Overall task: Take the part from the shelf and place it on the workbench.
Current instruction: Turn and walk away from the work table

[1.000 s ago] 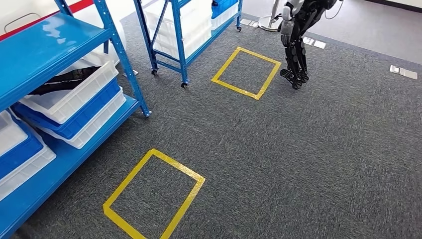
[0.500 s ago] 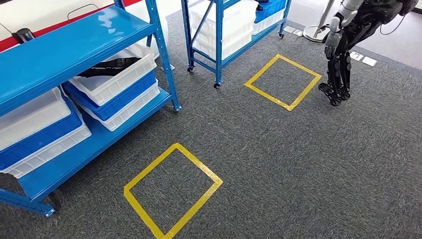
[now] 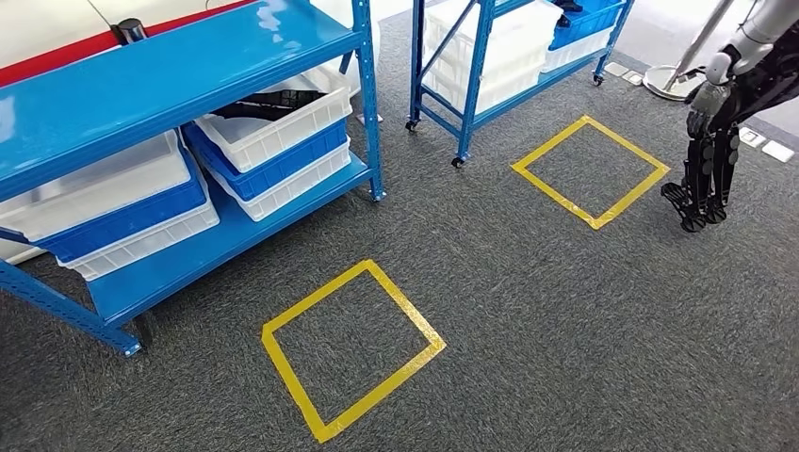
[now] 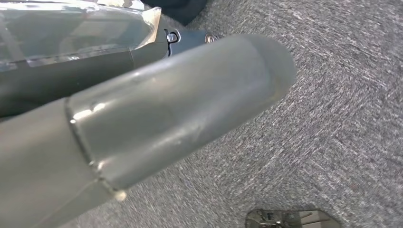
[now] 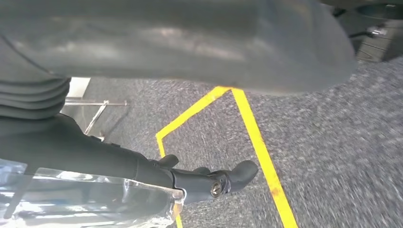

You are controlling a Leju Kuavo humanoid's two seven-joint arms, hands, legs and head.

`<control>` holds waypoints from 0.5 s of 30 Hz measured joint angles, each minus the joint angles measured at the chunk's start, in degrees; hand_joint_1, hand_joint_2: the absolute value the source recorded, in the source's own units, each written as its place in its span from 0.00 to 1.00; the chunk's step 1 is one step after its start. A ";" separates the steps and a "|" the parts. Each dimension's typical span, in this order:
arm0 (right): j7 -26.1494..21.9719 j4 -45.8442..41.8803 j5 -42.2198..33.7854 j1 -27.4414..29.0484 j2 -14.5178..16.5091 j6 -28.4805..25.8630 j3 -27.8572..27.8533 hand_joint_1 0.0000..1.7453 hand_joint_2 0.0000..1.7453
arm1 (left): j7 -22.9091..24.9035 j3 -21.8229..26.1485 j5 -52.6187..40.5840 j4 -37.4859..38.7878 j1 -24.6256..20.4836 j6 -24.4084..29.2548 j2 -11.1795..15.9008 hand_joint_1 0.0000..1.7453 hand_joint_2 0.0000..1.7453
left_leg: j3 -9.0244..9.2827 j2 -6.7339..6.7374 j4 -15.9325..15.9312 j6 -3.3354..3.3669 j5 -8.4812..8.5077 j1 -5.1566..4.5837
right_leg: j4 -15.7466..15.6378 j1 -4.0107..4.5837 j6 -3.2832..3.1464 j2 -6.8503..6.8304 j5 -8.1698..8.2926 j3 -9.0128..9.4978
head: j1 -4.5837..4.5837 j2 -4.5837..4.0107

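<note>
A blue shelf stands at the left in the head view. On its lower level a white bin holds a black part, stacked over a blue and a white bin. My left hand hangs over grey carpet, its thick grey thumb stretched out and nothing in it. My right hand also hangs over the carpet, its dark fingers extended apart from the thumb and holding nothing. Both hands are far from the shelf.
More white and blue bins sit beside the part's bin. A second blue shelf on castors stands behind. Two yellow tape squares mark the carpet. Another robot's legs stand at the right.
The whole picture has shifted right: the camera has turned toward the shelf, which now shows more fully. The things themselves have not moved.
</note>
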 joint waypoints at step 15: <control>-0.65 0.09 -0.44 0.61 -0.15 -1.34 -1.26 0.00 0.00 | -2.19 1.44 1.46 0.13 -0.16 1.84 -0.43 0.00 0.00 | -0.27 -4.34 0.71 -1.43 -0.05 1.33 | 0.97 -1.75 1.06 6.50 0.76 -1.57 | 0.03 -0.01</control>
